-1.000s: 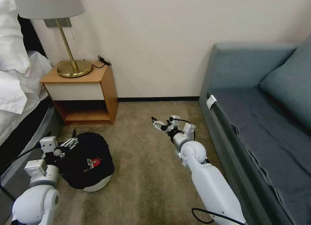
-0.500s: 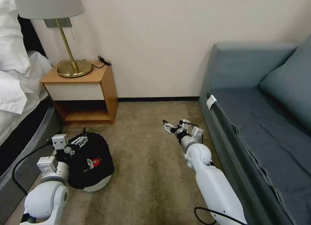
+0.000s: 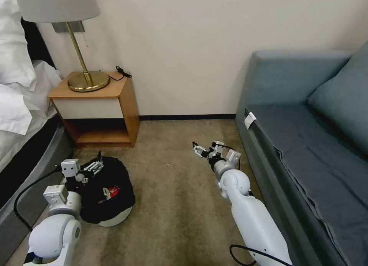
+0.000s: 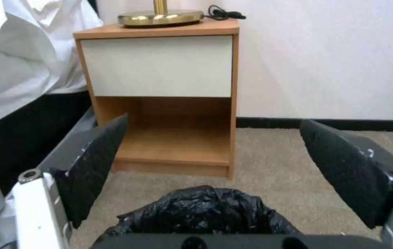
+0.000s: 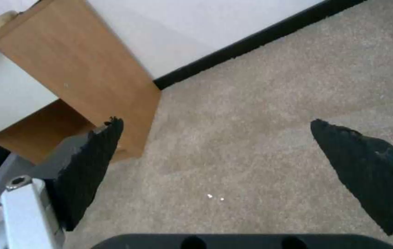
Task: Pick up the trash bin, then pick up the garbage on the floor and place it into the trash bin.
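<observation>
Trash bin (image 3: pixel 109 199) just beneath left gripper (image 3: pixel 93 167), jaws spread

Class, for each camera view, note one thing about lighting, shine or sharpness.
Head view: even, soft light, with the lamp base glinting. Left wrist view: the black bag of the trash bin shows glossy highlights. Right wrist view: the carpet looks soft and slightly blurred.

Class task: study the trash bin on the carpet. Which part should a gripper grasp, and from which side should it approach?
Grip the bag-covered rim of the trash bin, probably from above on its left side. The opening faces upward, and the open left gripper hovers at that edge, one finger able to drop inside, one outside.
</observation>
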Tool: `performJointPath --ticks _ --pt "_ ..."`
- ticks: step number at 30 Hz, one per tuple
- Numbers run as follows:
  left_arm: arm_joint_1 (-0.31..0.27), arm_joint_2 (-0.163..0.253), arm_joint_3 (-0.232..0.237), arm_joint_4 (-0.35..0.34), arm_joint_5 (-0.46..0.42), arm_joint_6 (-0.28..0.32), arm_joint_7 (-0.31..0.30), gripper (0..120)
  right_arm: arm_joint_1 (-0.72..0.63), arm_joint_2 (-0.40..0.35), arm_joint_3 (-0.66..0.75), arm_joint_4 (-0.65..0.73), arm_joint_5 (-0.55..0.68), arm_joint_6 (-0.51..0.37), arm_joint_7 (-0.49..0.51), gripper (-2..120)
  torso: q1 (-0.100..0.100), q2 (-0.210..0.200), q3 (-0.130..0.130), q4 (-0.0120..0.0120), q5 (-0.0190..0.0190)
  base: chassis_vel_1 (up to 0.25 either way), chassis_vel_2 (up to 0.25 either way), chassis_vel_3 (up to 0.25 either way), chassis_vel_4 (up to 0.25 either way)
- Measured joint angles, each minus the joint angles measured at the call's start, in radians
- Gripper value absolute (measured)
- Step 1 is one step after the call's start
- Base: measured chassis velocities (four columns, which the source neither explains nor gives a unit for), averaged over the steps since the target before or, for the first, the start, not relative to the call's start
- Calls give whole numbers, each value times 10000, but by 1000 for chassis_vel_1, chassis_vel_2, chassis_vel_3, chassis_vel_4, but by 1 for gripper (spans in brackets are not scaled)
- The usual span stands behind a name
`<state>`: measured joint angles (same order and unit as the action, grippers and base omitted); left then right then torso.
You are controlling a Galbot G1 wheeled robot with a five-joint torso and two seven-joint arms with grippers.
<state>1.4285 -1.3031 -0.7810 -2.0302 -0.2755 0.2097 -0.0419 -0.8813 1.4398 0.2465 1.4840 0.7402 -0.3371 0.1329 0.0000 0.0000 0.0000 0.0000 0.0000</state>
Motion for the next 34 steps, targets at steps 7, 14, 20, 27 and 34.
performJointPath --ticks 7,14,20,27,34 --pt "1 0 -6 0 -6 4 -6 100 4 -2 -6 3 1 -6 -5 100 0 0 0 0 0 0 0 0 0" --pt "2 0 -10 0 -6 5 -7 100 8 -2 -10 7 1 -8 -10 100 0 0 0 0 0 0 0 0 0" --pt "2 0 -10 0 -7 5 -7 100 9 -2 -11 10 1 -8 -11 100 0 0 0 0 0 0 0 0 0" --pt "2 -1 -10 0 -7 5 -7 100 10 -2 -11 15 1 -8 -11 100 0 0 0 0 0 0 0 0 0" --pt "2 -1 -11 0 -7 5 -7 100 10 -2 -12 15 1 -8 -11 100 0 0 0 0 0 0 0 0 0"
